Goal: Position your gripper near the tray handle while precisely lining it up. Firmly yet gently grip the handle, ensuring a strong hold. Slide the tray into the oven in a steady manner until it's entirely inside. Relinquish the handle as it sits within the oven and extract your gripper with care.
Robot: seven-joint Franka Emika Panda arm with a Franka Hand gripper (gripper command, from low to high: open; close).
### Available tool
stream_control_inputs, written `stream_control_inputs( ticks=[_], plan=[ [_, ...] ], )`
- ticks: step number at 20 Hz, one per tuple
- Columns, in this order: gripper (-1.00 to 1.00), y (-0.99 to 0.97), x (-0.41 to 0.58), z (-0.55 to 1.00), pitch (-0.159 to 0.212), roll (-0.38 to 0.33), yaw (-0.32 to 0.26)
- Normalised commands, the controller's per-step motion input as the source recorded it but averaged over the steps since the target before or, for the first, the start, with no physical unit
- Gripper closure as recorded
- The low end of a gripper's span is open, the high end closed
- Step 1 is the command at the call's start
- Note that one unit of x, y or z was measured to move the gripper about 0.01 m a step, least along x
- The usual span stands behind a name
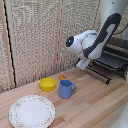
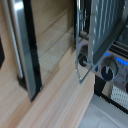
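The white boxy gripper (image 1: 81, 63) is held at the front edge of the flat black wire-bar tray (image 1: 111, 62), presumably to push it inward. The fingers are open, not clenched on the thin dark tray handle (image 1: 96, 75). The tray projects from the black-and-silver countertop oven (image 1: 120, 48), its parallel bars exposed.

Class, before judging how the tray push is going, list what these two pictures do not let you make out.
- Oven: cut off by the exterior view's right edge, the arm covering part.
- Tray depth inside the oven: unclear in both views.
- Plate pattern: too small.
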Motion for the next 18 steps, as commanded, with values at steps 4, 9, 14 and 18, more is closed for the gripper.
stream_control_inputs(
  ticks=[4,9,14,18],
  plan=[
    [-1.00,-0.53,0.181,-0.14,0.000,-0.086,0.038],
    [-1.00,-0.44,0.131,-0.03,0.007,-0.132,0.031],
    [-1.00,-0.31,0.050,0.00,0.025,-0.106,0.043],
    [-1.00,-0.04,0.000,0.00,0.032,-0.129,0.050]
  ],
)
